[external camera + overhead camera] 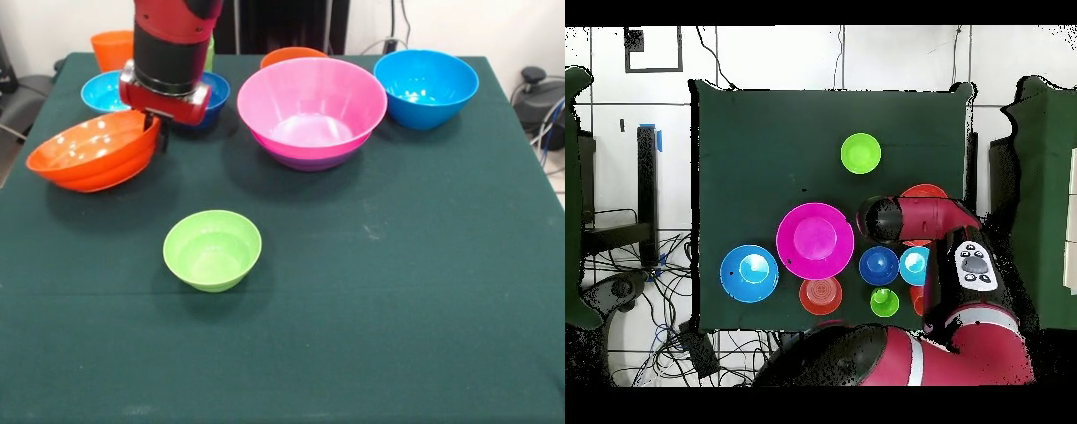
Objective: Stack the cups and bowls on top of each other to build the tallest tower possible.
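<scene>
currently i see the pink bowl [312,102] nested on the purple bowl [309,160] at upper centre. the wide orange bowl [93,152] hangs tilted at left, its rim pinched by the gripper [157,134]. it looks light, stiff and slippery; rim grips suit it. the lime-green bowl [213,249] sits lower centre.

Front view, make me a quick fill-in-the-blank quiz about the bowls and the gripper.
1. The large pink bowl sits nested inside a ____ bowl.
2. The gripper holds the rim of the wide ____ bowl, which is tilted.
3. Alone, nearest the camera, stands the small ____ bowl.

Missing words: purple; orange; lime-green
</scene>
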